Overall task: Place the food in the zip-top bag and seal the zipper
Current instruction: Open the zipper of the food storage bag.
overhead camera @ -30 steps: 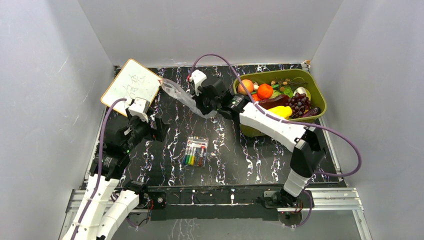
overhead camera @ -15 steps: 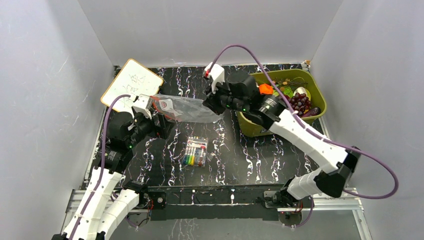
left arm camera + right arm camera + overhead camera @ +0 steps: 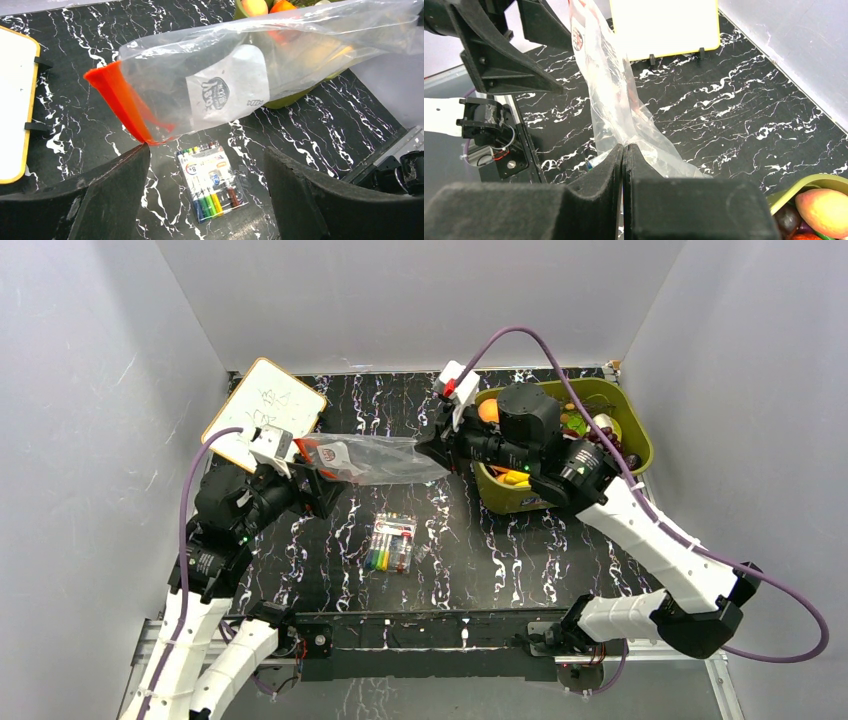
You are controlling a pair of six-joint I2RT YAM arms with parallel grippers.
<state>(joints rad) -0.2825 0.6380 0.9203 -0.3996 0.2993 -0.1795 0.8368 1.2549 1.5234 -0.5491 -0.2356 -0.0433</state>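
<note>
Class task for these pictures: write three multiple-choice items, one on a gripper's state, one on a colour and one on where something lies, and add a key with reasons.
1. The right gripper is:
A open
B shut on the zip-top bag
C shut on a fruit

2. The zipper is:
A blue
B green
C red-orange

3. The marker pack lies:
A on the table
B inside the bag
C in the gripper

Key:
1 B, its fingers press together on the clear plastic.
2 C, the strip along the bag's mouth shows red-orange in the left wrist view.
3 A, it lies flat on the dark marbled top.
</note>
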